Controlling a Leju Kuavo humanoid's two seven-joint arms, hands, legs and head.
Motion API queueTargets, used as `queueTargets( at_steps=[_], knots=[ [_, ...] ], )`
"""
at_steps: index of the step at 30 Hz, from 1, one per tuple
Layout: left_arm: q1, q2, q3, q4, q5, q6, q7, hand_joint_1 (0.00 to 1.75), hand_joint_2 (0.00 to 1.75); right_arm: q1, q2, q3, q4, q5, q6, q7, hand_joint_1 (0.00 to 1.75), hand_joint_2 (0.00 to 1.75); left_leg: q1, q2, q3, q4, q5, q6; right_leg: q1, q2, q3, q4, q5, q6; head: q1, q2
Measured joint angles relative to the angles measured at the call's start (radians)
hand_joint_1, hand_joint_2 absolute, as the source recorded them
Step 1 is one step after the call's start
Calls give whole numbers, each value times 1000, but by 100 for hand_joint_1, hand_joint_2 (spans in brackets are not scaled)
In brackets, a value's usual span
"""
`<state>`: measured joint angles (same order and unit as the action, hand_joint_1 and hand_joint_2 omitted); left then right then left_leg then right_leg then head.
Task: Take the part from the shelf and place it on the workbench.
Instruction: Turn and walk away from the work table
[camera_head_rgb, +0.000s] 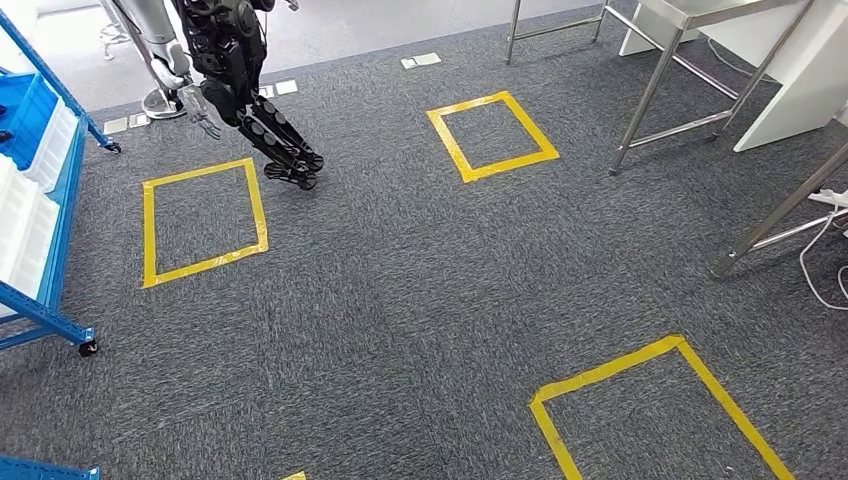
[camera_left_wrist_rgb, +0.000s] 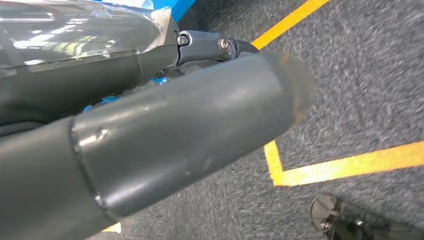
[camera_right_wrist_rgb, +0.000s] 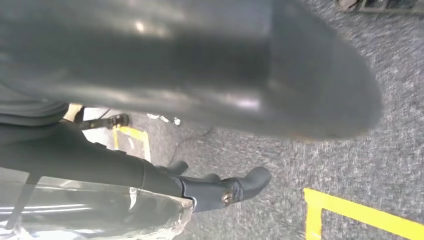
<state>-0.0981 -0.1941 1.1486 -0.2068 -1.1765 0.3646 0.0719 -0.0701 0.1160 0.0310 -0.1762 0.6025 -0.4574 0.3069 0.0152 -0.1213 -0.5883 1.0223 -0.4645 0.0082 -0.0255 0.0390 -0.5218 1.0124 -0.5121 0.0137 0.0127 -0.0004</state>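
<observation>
Hands hang near the carpet (camera_head_rgb: 400, 300), left hand (camera_left_wrist_rgb: 150, 150) and right hand (camera_right_wrist_rgb: 200, 75) both too blurry to tell how the fingers lie, and the part cannot be seen, so the robot should likely step slowly toward the blue shelf (camera_head_rgb: 45, 312) at the carpet's left edge.

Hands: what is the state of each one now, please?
Left hand: cannot be told; the close view does not show whether it holds anything.
Right hand: cannot be told; the view is close and blurred.
</observation>
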Motion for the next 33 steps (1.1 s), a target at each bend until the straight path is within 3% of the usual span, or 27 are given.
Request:
queueTargets(
  at_steps=[1,3,5,6,7,8,10,12,14,15,17,19,21,22,23,25,27,29,31,33],
  knots=[
    [1,0,0,0,0,0,0,0,0,0,0,0,0,0,0,0,0,0,0,27,-12,25,-16,-4,-1,-12,3,-2,3,-9,-3,0],
    [-1,0,0,0,0,0,0,0,0,4,0,0,0,0,0,1,0,0,-2,90,-64,133,-77,-9,3,-39,4,-4,2,-21,-8,0],
    [-3,-1,0,0,0,0,0,0,0,7,0,0,0,-1,0,1,0,0,0,111,-126,256,-128,-13,12,-69,4,-4,-1,-28,-10,0],
    [-3,-1,0,0,-1,0,0,0,0,8,-1,0,0,-1,0,1,0,0,0,115,-138,279,-127,-13,15,-83,5,-4,-3,-30,-10,0],
    [-1,-1,0,0,-1,0,0,0,0,7,-1,0,0,-1,0,2,0,0,0,119,-130,262,-109,-11,18,-97,6,-4,-5,-32,-10,0],
    [0,-1,0,0,-2,0,0,0,0,6,-1,0,0,-1,0,2,0,0,0,127,-103,209,-78,-7,20,-109,8,-4,-7,-33,-10,0],
    [-2,-1,0,0,-5,0,-1,0,0,5,0,0,0,-1,0,2,0,0,-7,171,-30,73,-23,6,26,-129,15,-4,-13,-31,-9,0],
    [-6,0,0,0,-7,0,-1,0,0,4,0,0,0,0,-1,2,0,0,-17,196,1,10,-7,19,30,-147,19,-4,-18,-24,-8,0],
    [-7,0,0,0,-8,0,-2,0,0,2,2,0,0,0,-1,2,0,0,-23,174,2,1,-3,30,31,-168,25,-10,-20,-16,-8,0],
    [-6,-1,0,0,-8,0,-2,0,0,1,4,0,-1,1,-2,2,0,0,-21,162,8,-9,3,34,30,-163,27,-9,-23,-12,-7,0],
    [-6,-2,0,0,-8,0,-3,0,0,1,5,0,-1,3,-3,2,0,0,-14,138,20,-33,17,44,28,-112,8,38,-50,-10,-5,0],
    [-7,-2,0,0,-9,0,-5,0,0,4,3,0,-1,3,-4,2,0,0,-10,112,22,-40,22,48,22,-57,-52,159,-102,-16,-4,0],
    [-7,-2,0,0,-10,-2,-6,0,0,7,1,-1,-1,2,-4,3,0,0,-11,81,22,-40,22,47,18,-46,-103,254,-128,-12,-3,0],
    [-6,-2,0,0,-12,-4,-7,0,0,8,0,-1,-1,1,-4,4,0,0,-10,65,22,-39,22,46,14,-44,-105,250,-117,-3,-3,0],
    [-5,-2,-1,0,-15,-6,-7,0,0,9,-2,-1,-1,0,-4,4,0,0,-8,49,23,-37,22,43,10,-40,-88,207,-91,9,-3,0],
    [-4,-2,-2,0,-18,-8,-8,0,0,9,-4,-1,-1,-2,-5,6,0,0,-7,22,20,-27,18,33,-1,-8,-32,74,-30,29,-2,0],
    [-4,-1,-3,0,-20,-10,-9,0,0,9,-4,-1,-1,-3,-6,6,0,0,-8,3,14,-17,13,19,-5,17,-5,7,-4,26,0,0],
    [-3,0,-3,0,-20,-10,-10,0,0,8,-2,-2,-1,-3,-8,6,0,0,-7,-12,7,-15,15,10,-3,5,-3,5,-1,9,-1,0],
    [-1,1,-4,0,-20,-11,-10,0,0,8,-1,-2,-1,-1,-8,9,0,0,-4,14,-5,4,5,5,-2,-15,-1,4,4,-2,-4,0],
    [-1,2,-4,0,-21,-11,-9,0,0,9,-1,-3,-1,3,-8,11,0,0,-4,77,-45,92,-46,0,4,-39,-2,3,5,-10,-9,0]
  ],
)
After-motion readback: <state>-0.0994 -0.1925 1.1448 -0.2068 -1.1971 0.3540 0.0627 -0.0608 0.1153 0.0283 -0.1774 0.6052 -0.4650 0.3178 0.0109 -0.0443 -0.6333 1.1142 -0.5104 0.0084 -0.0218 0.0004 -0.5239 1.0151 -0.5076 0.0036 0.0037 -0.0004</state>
